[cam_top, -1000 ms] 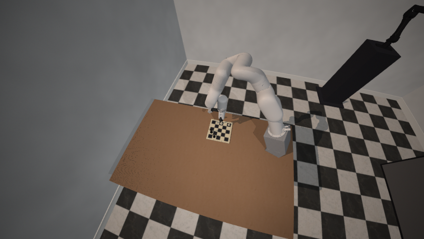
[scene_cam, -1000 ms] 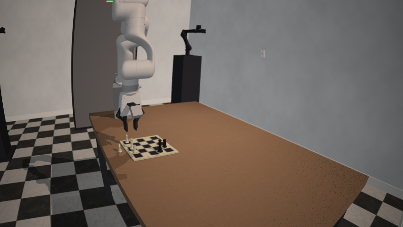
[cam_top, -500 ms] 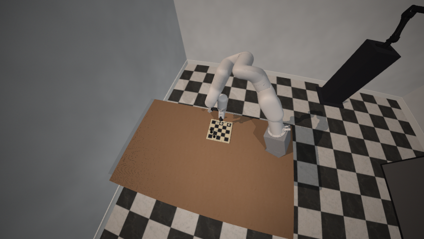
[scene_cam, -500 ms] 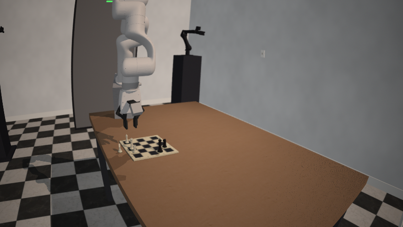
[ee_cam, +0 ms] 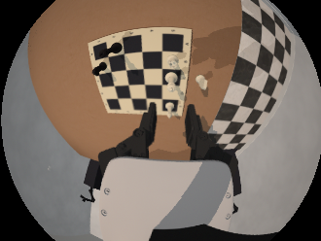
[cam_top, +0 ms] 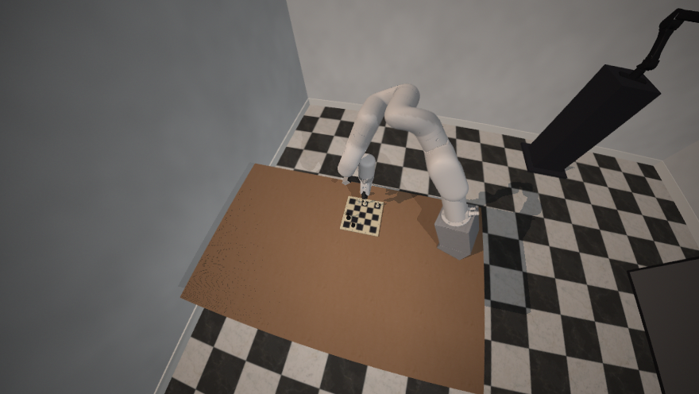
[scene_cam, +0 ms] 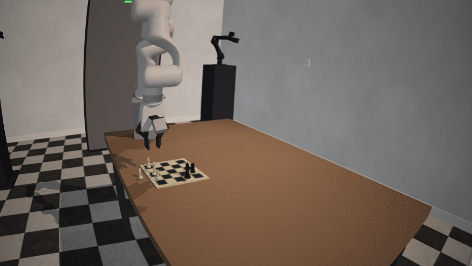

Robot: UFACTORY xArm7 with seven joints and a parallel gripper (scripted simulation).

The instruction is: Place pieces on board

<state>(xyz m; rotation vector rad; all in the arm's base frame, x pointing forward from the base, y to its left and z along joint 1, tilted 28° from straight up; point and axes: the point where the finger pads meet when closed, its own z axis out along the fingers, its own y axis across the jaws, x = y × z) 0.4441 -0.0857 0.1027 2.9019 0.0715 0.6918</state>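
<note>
The small chessboard (cam_top: 362, 221) lies near the table's far edge; it also shows in the exterior view (scene_cam: 174, 172) and the wrist view (ee_cam: 144, 70). My gripper (scene_cam: 152, 145) hangs well above the board's corner, fingers apart with nothing between them; it also shows in the wrist view (ee_cam: 169, 119). Three white pieces stand upright along one edge column of the board (ee_cam: 171, 80), the nearest (ee_cam: 169, 107) right below my fingertips. One small white piece (ee_cam: 200, 82) stands on the table beside the board (scene_cam: 140, 174). Two black pieces (scene_cam: 187, 170) (scene_cam: 192, 167) stand at the opposite side. The kinds of the pieces are too small to tell.
The table edge runs close behind the board, with checkered floor beyond. My arm's grey base (cam_top: 457, 237) stands on the table to the right of the board. A black pedestal with another arm (scene_cam: 218, 92) stands past the table's far end.
</note>
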